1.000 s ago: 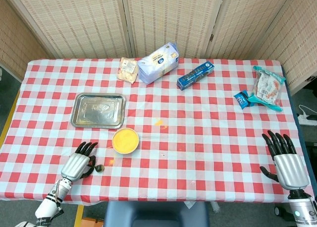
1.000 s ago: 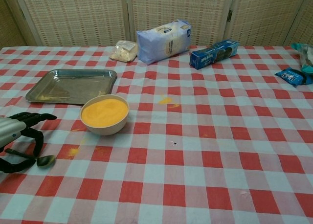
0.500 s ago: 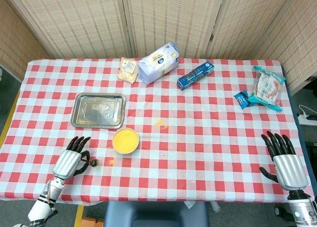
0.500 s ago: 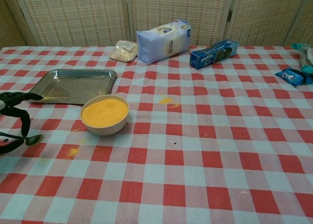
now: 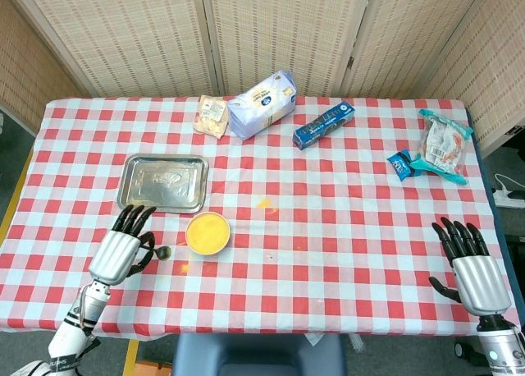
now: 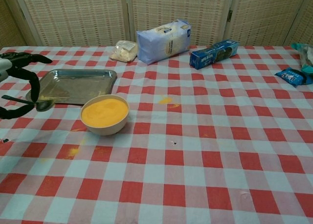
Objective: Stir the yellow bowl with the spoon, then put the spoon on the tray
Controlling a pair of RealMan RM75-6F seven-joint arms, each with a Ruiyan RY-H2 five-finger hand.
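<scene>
A yellow bowl (image 5: 207,232) (image 6: 104,114) full of yellow powder stands just in front of the steel tray (image 5: 163,183) (image 6: 73,85). My left hand (image 5: 120,251) (image 6: 14,82) is lifted off the table to the left of the bowl and holds a small metal spoon (image 5: 162,252) (image 6: 41,104), whose bowl end points toward the yellow bowl. Over the table's front right corner, my right hand (image 5: 472,269) is open with fingers spread and holds nothing; the chest view does not show it.
Along the back lie a small snack bag (image 5: 212,116), a white-blue flour bag (image 5: 262,103) and a blue box (image 5: 324,124). Blue and teal packets (image 5: 435,150) sit at the far right. Yellow powder spots (image 5: 264,202) mark the cloth near the bowl.
My left hand has lifted the spoon off the table and carried it up toward the tray and bowl. The right hand has stayed where it was.
</scene>
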